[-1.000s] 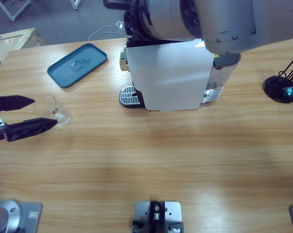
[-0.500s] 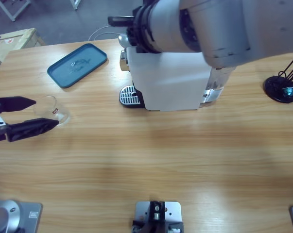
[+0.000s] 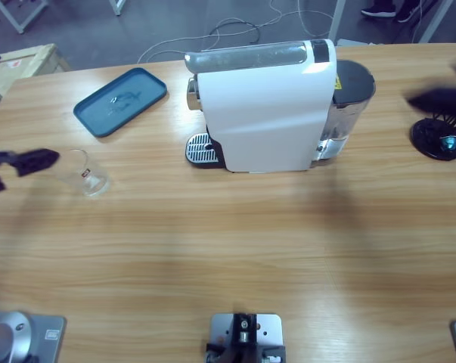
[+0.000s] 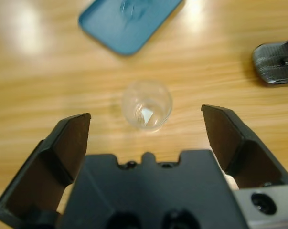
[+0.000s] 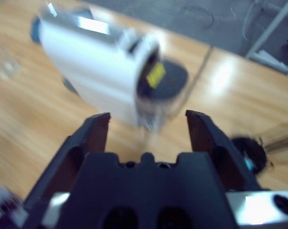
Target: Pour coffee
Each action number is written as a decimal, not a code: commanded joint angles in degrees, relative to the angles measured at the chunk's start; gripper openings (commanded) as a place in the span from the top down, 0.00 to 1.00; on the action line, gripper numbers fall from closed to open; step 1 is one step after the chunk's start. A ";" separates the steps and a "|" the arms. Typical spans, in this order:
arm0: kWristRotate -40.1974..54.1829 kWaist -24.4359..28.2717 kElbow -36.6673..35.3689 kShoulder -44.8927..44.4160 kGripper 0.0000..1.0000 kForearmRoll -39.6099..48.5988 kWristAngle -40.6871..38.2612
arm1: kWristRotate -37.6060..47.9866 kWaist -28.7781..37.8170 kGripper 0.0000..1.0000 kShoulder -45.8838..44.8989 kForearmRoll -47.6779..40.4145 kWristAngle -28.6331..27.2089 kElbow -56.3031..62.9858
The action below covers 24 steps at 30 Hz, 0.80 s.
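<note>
Glass (image 3: 85, 173) upright on table (image 3: 228, 249), left of coffee machine (image 3: 265, 106) and well apart from it, just below-left of blue tray (image 3: 120, 100). In left wrist view, glass (image 4: 147, 104) clear, with only a small pale glint at its bottom; coffee possibly a thin layer there, not resolvable.

Left gripper (image 4: 146, 138) spread wide, holding nothing; glass ahead of the jaws, between their lines, not touched. In high view same gripper (image 3: 16, 168) blurred at left edge, far left of machine, one tip just beside glass.

Right gripper (image 5: 147, 136) also wide open and empty, pointing at machine (image 5: 96, 67) from its tank end. Machine white, drip grille (image 3: 200, 149) on side facing glass, dark tank (image 3: 351, 98) on far side. Black stand (image 3: 438, 138) right of machine, near table edge.
</note>
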 commanded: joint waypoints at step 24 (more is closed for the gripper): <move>-5.94 0.46 11.79 30.07 0.01 -32.46 5.76 | 0.22 0.33 0.00 -6.76 6.98 -0.34 8.34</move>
